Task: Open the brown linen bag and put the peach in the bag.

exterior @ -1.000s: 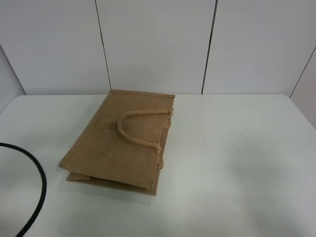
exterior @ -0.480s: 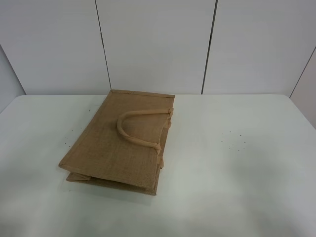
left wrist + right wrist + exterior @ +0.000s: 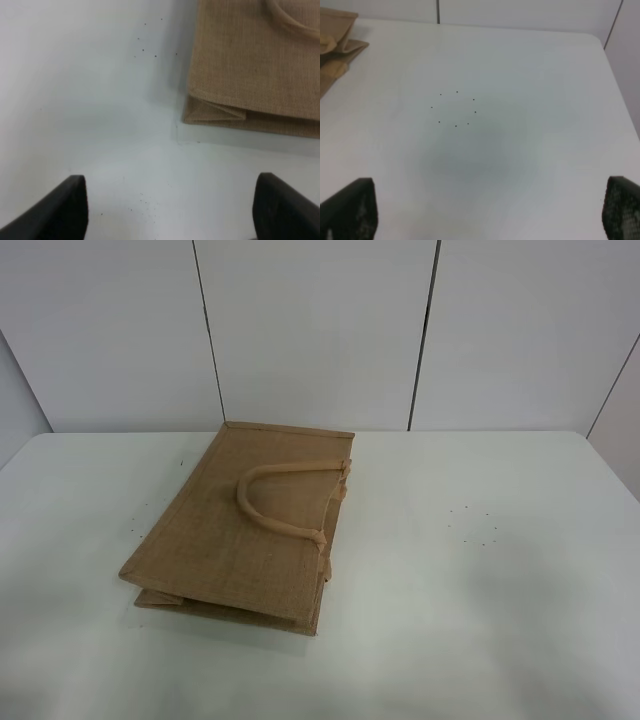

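Note:
The brown linen bag lies flat and folded shut on the white table, left of centre, with one beige loop handle on top. The peach is not in any view. Neither gripper shows in the exterior high view. In the left wrist view my left gripper is open and empty, high over bare table near a folded corner of the bag. In the right wrist view my right gripper is open and empty over the table, with the bag's edge far off to one side.
A ring of small dark dots marks the table right of the bag; it also shows in the right wrist view. White wall panels stand behind the table's far edge.
A black cable loop that lay at the table's left edge one second ago is gone from view. The bag has not moved.

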`<state>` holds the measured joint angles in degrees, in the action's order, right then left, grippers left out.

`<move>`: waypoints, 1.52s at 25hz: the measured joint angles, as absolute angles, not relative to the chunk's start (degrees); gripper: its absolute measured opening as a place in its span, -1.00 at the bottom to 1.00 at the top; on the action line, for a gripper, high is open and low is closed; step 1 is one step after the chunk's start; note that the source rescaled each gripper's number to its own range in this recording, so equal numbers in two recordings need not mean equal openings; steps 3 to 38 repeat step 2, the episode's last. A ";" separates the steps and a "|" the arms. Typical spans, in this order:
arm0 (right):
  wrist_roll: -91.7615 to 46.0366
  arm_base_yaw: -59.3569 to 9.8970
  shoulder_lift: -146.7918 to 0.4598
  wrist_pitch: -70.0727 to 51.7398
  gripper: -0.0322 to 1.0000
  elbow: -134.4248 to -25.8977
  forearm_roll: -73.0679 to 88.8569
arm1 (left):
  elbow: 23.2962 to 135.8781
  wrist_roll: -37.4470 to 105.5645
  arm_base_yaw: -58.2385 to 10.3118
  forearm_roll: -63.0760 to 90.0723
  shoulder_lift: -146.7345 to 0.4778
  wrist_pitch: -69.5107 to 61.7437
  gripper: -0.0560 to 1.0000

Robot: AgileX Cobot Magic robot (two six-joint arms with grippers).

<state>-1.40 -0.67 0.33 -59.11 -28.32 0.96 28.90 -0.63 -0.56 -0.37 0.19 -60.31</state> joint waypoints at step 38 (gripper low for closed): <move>-1.40 -0.67 0.33 -59.11 1.00 -28.32 0.96 | 28.90 -0.63 -0.56 -0.37 0.19 -60.31 0.93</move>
